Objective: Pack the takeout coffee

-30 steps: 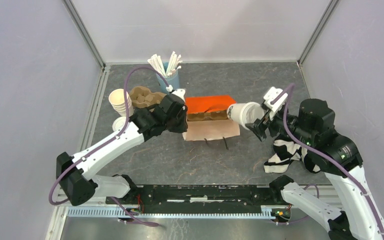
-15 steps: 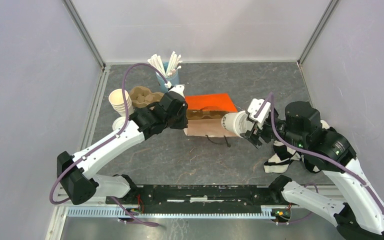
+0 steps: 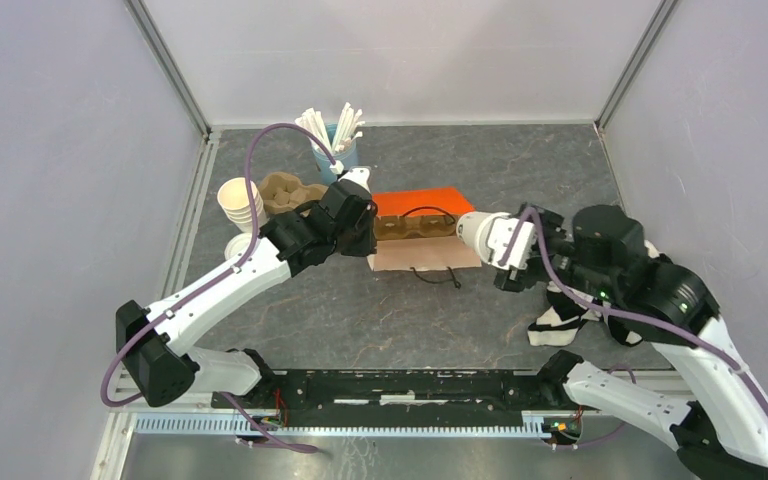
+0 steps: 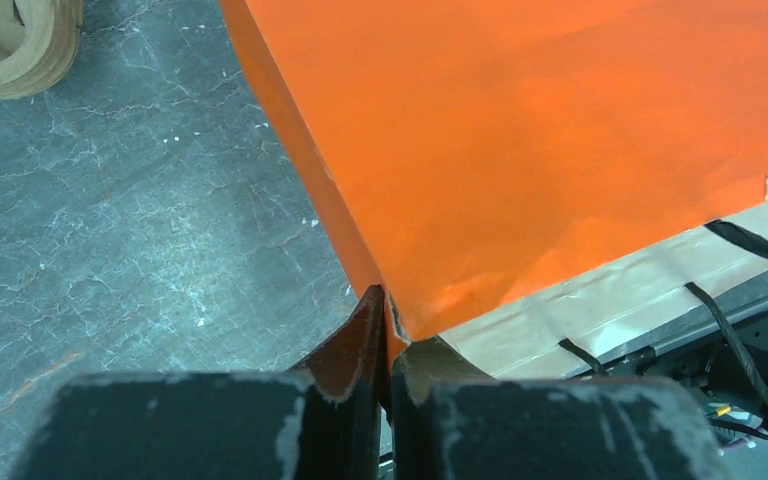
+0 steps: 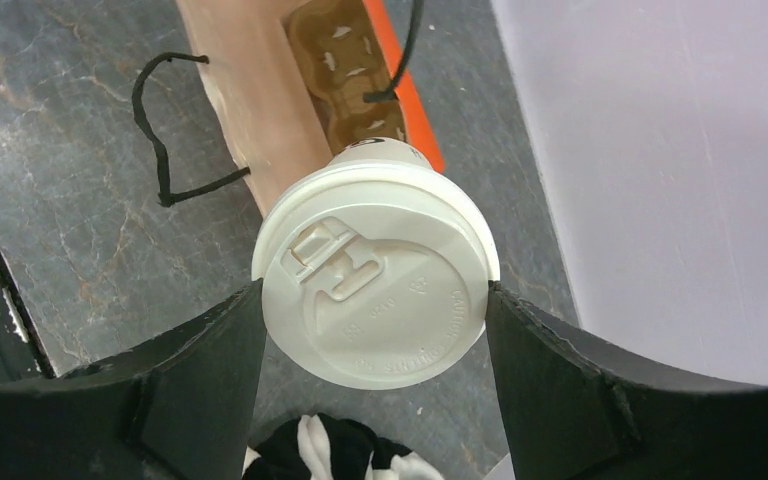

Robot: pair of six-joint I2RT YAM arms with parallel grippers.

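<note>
The takeout coffee [image 3: 482, 232], a cream cup with a white lid [image 5: 375, 285], is held on its side at the right side of the orange paper bag's open front. My right gripper [image 3: 505, 248] is shut on it, one finger on each side of the lid rim [image 5: 375, 297]. Inside the bag lies a brown cardboard cup carrier [image 3: 415, 228], seen past the cup [image 5: 345, 60]. At the bag's left end, my left gripper [image 3: 360, 232] is shut on the orange paper [image 4: 560, 130], the jaws pinching a corner fold [image 4: 390, 330].
A stack of lidless cups [image 3: 241, 203], a loose white lid [image 3: 237, 246] and a spare cardboard carrier [image 3: 290, 192] sit at the left. A blue cup of white stirrers [image 3: 335, 145] stands behind. A black-and-white cloth [image 3: 565, 310] lies under the right arm. Black bag handles [image 3: 435, 275] trail forward.
My right arm has turned with the coffee, keeping it at the bag's open front. The bag's orange top has flattened. The left gripper keeps its pinch.
</note>
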